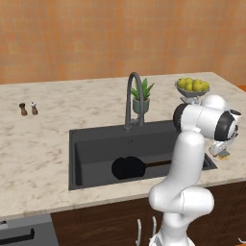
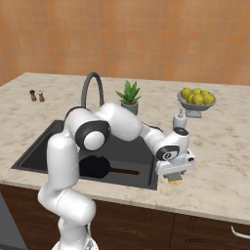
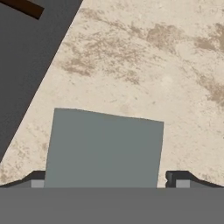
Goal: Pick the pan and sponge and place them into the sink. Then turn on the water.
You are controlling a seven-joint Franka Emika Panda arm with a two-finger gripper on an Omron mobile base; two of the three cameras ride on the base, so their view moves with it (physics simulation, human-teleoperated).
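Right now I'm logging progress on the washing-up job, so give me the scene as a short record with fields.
pan: in the sink, lying flat on the basin floor
sponge: on the counter right of the sink, grey scouring side up, between the open fingers
gripper: open, lowered over the sponge, one fingertip on each side
faucet: no stream falling from the spout
nearby: potted plant, bowl of lemons, two shakers
left to do: sponge into sink, then water on
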